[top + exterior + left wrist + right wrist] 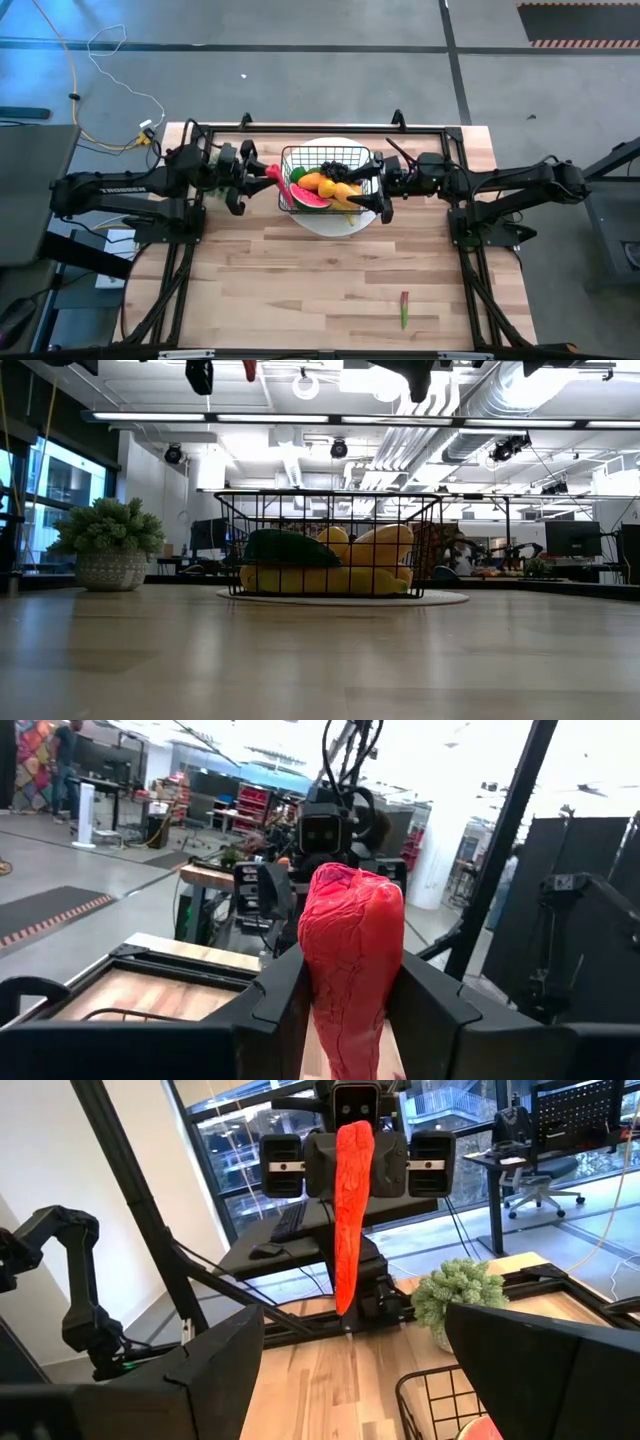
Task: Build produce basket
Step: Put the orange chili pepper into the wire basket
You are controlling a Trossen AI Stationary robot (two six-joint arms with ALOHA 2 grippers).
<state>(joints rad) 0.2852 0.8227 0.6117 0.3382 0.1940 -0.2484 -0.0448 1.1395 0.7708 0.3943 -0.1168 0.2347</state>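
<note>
The left gripper (268,172) was clamped on a long red chili pepper (350,960), held in the air just off the 9 o'clock side of the black wire basket (290,160). The basket sat on a round white plate (330,222) at the table's 12 o'clock edge, loaded with a watermelon slice (309,198), mango (311,182), banana (347,190) and grapes (333,168). At its 3 o'clock side the right gripper (381,185) stood spread wide and empty.

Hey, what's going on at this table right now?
The left claw holds a long red pepper-like toy up beside the black wire-mesh basket, which sits on a round white plate and already contains toy fruit. The right claw hangs open at the basket's other side. A small red-and-green piece lies alone on the wooden table.
</note>
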